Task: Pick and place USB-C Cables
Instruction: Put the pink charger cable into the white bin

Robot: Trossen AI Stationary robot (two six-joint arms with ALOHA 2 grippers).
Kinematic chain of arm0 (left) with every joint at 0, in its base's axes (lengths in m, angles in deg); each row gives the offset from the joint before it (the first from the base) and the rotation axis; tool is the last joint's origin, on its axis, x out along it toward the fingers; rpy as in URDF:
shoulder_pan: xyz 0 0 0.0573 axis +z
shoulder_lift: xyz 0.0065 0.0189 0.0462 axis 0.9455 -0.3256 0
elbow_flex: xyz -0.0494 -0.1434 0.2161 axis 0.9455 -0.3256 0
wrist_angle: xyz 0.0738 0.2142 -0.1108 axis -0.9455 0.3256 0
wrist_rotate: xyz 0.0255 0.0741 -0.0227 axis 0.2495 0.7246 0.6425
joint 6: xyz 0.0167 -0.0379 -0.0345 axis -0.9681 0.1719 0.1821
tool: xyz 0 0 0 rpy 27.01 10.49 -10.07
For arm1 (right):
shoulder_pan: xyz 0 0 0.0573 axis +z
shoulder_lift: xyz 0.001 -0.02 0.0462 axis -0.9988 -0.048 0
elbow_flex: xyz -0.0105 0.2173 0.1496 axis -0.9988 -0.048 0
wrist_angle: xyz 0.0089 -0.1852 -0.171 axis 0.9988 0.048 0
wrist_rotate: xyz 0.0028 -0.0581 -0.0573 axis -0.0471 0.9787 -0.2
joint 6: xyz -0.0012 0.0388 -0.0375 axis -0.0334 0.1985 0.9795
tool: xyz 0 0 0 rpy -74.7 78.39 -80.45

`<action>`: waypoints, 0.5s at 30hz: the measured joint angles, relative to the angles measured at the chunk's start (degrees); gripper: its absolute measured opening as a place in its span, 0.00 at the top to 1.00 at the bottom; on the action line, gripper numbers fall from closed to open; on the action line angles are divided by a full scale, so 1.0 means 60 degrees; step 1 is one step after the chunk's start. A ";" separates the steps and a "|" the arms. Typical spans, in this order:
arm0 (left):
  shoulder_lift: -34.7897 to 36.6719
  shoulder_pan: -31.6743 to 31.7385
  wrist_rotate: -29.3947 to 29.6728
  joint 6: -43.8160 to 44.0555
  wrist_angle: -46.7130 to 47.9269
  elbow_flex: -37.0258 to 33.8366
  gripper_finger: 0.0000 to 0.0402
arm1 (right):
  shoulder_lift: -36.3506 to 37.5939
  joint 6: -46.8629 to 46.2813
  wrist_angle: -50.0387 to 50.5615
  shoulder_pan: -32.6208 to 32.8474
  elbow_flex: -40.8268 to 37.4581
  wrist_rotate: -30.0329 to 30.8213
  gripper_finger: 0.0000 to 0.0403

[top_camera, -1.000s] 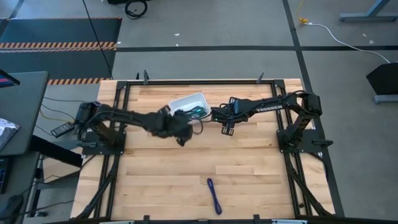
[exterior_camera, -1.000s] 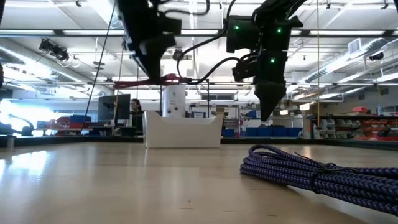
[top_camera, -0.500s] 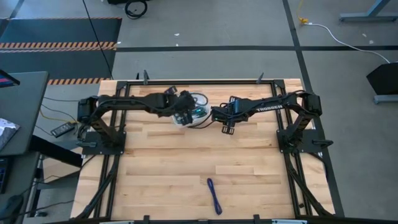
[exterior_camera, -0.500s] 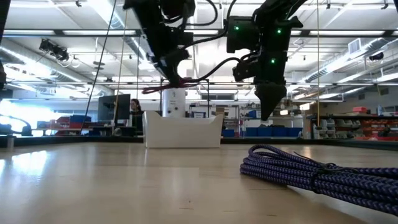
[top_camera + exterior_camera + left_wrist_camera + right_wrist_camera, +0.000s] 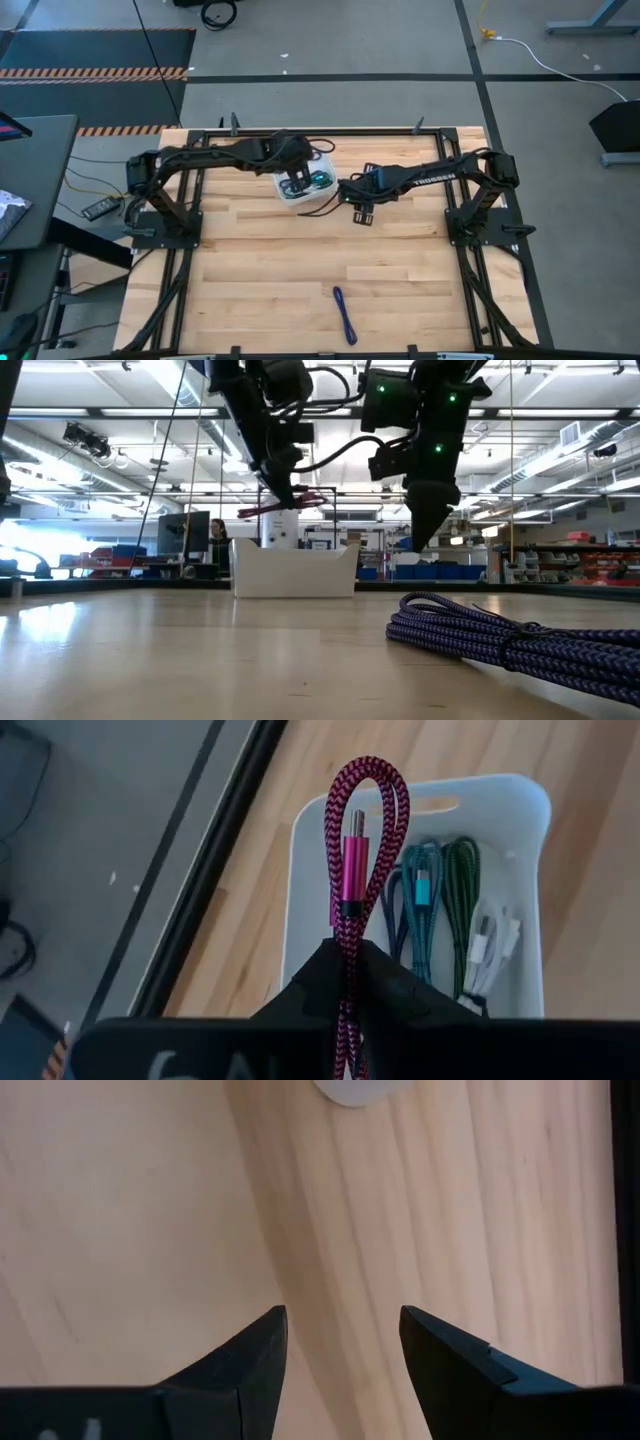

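My left gripper (image 5: 298, 176) is shut on a dark red cable bundle (image 5: 366, 830) above the white tray (image 5: 318, 160). It also shows in the low view (image 5: 281, 495), with the cable (image 5: 262, 510) clear above the tray (image 5: 293, 570). In the tray lie blue-purple (image 5: 396, 910), teal (image 5: 424, 890), green (image 5: 462, 890) and white (image 5: 490, 945) cables. A purple cable (image 5: 345, 314) lies on the table near its front edge; it is close in the low view (image 5: 500, 635). My right gripper (image 5: 343, 1342) is open and empty, just right of the tray (image 5: 346, 190). My left gripper pinches the folded dark red bundle between its two fingers, near mid-length (image 5: 346, 942), several strands together. The fingers come from above, pointing down. The looped end with a plug (image 5: 352, 825) sticks out past the fingertips. The bundle is roughly level and lifted clear above the tray.
The table is bare wood (image 5: 270, 270) between the tray and the purple cable. Black frame rails run along the table's sides (image 5: 185, 250). A corner of the tray shows in the right wrist view (image 5: 355, 1088).
My left gripper has carried the dark red cable from left of and nearer than the tray toward the far edge and right, and now stands over the tray. The cable stays held, clear of the table. My right gripper has shifted slightly.
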 joint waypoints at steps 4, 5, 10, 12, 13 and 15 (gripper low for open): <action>-0.0213 0.0261 -0.0771 -0.0310 -0.0220 0.0000 0.93 | 0.0000 -0.0005 0.0020 0.0160 0.0000 -0.0020 0.50; -0.0242 0.0338 -0.0901 -0.0344 -0.0275 0.0000 0.93 | 0.0001 -0.0028 0.0045 0.0197 0.0000 -0.0021 0.50; -0.0338 0.0593 -0.1142 -0.0335 -0.0195 0.0002 0.92 | 0.0004 -0.0317 0.0196 0.0350 0.0000 -0.0073 0.50; -0.0368 0.0673 -0.1154 -0.0280 -0.0276 0.0007 0.90 | 0.0004 -0.0422 0.0197 0.0376 0.0000 -0.0095 0.50; -0.0397 0.0712 -0.1225 -0.0279 -0.0271 0.0015 0.88 | 0.0004 -0.0472 0.0208 0.0399 0.0000 -0.0112 0.50; -0.0428 0.0813 -0.1473 -0.0238 -0.0125 0.0004 0.84 | 0.0004 -0.0548 0.0203 0.0411 0.0000 -0.0147 0.50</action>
